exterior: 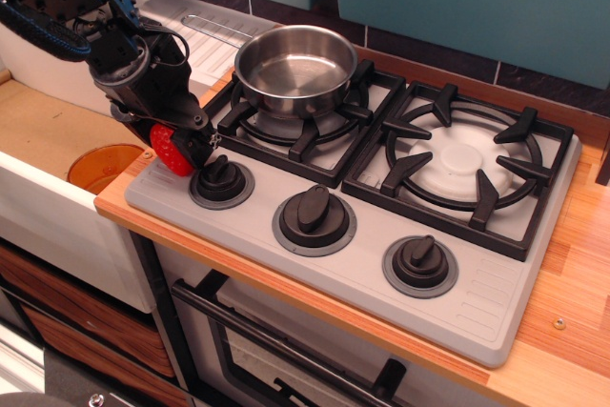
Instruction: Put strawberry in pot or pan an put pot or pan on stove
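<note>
A shiny steel pan (296,69) sits on the left burner of the grey two-burner stove (477,302), and nothing lies inside it. My gripper (183,147) hangs over the stove's front left corner, just left of the leftmost knob (220,178). It is shut on the red strawberry (170,150), which is held slightly above the stove surface. The strawberry's green top is hidden by the fingers. The pan stands up and to the right of the gripper.
An orange round dish (103,166) lies in the sink at the left, below the gripper. A white draining board (205,35) is behind the arm. Two more knobs (314,212) line the stove front. The wooden counter (572,274) continues to the right.
</note>
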`<state>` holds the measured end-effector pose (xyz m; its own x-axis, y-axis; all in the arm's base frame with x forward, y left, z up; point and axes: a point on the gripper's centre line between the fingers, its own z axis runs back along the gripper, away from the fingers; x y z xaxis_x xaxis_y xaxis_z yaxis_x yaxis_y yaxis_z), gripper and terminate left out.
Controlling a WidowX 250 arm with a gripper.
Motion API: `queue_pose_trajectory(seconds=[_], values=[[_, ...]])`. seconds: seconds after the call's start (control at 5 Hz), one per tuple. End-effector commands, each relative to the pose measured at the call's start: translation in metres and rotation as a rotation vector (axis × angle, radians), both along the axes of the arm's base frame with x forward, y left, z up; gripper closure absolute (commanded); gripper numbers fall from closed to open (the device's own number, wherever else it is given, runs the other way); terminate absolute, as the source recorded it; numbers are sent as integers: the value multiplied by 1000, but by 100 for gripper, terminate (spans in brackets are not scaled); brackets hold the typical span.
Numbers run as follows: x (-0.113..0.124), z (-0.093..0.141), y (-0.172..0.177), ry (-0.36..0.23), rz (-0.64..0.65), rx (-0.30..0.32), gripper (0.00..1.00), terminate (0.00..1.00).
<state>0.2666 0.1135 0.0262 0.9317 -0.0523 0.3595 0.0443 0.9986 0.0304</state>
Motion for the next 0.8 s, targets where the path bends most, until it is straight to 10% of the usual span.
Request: queue_pose_trajectory(seconds=[0.0, 0.6], values=[[1, 56, -3, 67, 7, 41, 100, 0], [34, 150, -24, 221, 48, 75, 100, 0]])
